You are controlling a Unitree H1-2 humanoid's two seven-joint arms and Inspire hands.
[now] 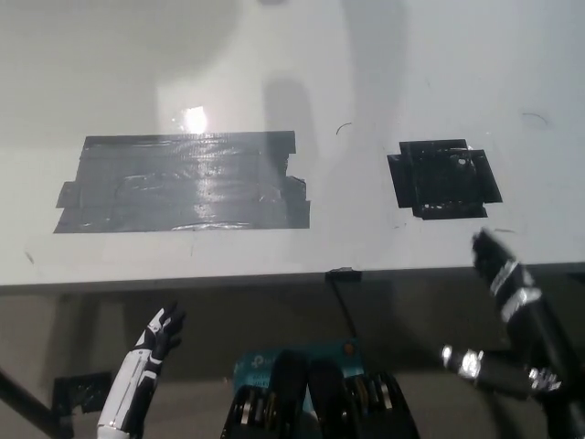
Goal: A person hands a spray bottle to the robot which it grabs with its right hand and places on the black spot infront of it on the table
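White table [384, 64], glossy, filling the upper two thirds of the head view, near edge running across just below the middle; bright glare spot on the left half.

Large grey tape patch [183, 185], wide rectangle of overlapping strips on the table's left half, shiny and wrinkled, ragged at both ends.

Black spot [444, 178], smaller square of overlapping black tape strips on the table's right half, well apart from the grey patch (corners uneven, surface faintly glossy); bare, nothing standing on it.

Black right hand [498, 265], coming in from the lower right on its black arm, tip at the table's near edge just below and to the right of the black spot; holding nothing visible; whether spread or closed cannot be told from this angle.

White left hand [160, 334], lower left, below the table edge, resting in the air with dark fingers [174, 320] apart and holding nothing.
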